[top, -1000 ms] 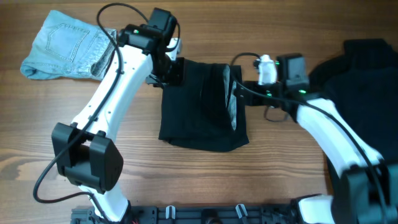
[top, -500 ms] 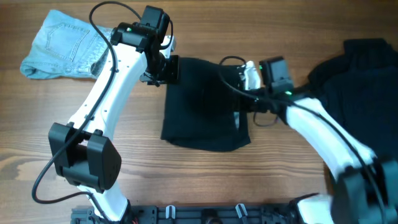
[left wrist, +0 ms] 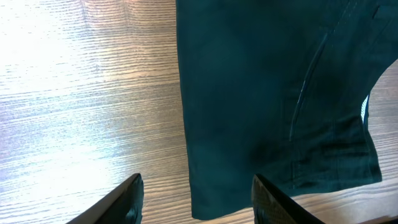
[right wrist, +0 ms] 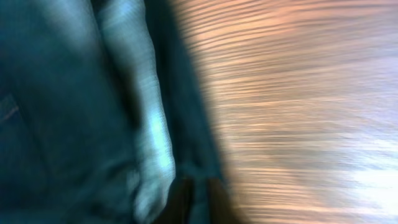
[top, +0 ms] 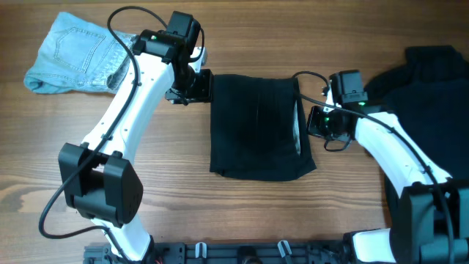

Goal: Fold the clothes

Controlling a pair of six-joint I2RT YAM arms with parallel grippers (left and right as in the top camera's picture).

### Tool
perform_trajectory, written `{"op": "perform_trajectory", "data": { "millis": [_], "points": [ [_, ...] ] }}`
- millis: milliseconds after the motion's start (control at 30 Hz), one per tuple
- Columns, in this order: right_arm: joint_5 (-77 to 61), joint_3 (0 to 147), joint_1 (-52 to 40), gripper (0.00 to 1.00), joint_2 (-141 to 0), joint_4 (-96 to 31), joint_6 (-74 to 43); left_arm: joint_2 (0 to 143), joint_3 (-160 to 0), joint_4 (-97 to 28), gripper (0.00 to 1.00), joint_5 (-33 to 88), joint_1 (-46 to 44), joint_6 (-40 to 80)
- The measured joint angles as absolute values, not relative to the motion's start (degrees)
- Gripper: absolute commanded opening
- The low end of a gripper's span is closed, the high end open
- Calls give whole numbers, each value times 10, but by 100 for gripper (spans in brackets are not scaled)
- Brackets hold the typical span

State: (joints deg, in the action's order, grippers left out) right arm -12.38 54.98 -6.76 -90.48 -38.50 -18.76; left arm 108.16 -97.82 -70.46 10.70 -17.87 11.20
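A black folded garment (top: 260,125) lies flat on the wooden table at the centre. My left gripper (top: 196,86) is open beside its upper left corner. In the left wrist view the fingers (left wrist: 199,202) stand wide apart over the garment's (left wrist: 267,93) left edge and hold nothing. My right gripper (top: 316,121) is at the garment's right edge. In the blurred right wrist view its fingers (right wrist: 198,199) sit close together on the dark cloth edge (right wrist: 62,93), with pale lining showing beside them.
Folded light blue jeans (top: 77,53) lie at the far left corner. A pile of black clothes (top: 432,95) covers the right side of the table. Bare wood (top: 220,213) runs along the front, with the arm bases at the front edge.
The black garment has slid to the right with my right gripper, and its turned-up right edge still shows the pale lining. My left gripper stays near the upper left corner, now clear of the cloth.
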Motion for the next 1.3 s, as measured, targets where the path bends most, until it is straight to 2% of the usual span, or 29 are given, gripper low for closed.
{"op": "perform_trajectory", "data": {
  "millis": [67, 133, 200, 333, 433, 533, 600, 700, 800, 900, 967, 1033, 1133, 1300],
  "points": [
    [-234, 550, -65, 36, -901, -386, -113, 1082, -978, -705, 46, 110, -179, 112],
    [-307, 550, -82, 25, -894, -397, -62, 1082, -978, -705, 34, 116, -180, 110],
    [-295, 547, -115, 19, -895, -399, -51, 1082, -978, -701, 33, 119, -184, 109],
    [-189, 501, -137, 16, -957, -398, -125, 1082, -957, -685, 36, 121, -214, 108],
    [-202, 503, -115, 16, -989, -402, -189, 1082, -904, -672, 27, 125, -226, 108],
    [-216, 504, -109, 17, -992, -403, -202, 1083, -843, -654, 21, 167, -229, 110],
    [-219, 504, -107, 17, -992, -404, -201, 1083, -780, -611, 20, 197, -238, 110],
    [-221, 508, -106, 18, -994, -409, -188, 1085, -675, -530, 14, 212, -258, 119],
    [-222, 510, -107, 22, -976, -428, -134, 1078, -626, -482, 16, 209, -251, 165],
    [-239, 507, -107, 28, -862, -425, -113, 1071, -628, -445, 16, 156, -207, 212],
    [-253, 508, -107, 33, -756, -401, -103, 1083, -679, -447, 26, 112, -134, 217],
    [-257, 508, -107, 34, -720, -391, -102, 1087, -759, -515, 26, 125, -94, 217],
    [-258, 508, -107, 35, -715, -389, -102, 1084, -860, -616, 22, 202, -69, 198],
    [-187, 508, -102, 38, -724, -383, -172, 1084, -861, -696, 26, 256, -142, 148]
  ]
}}
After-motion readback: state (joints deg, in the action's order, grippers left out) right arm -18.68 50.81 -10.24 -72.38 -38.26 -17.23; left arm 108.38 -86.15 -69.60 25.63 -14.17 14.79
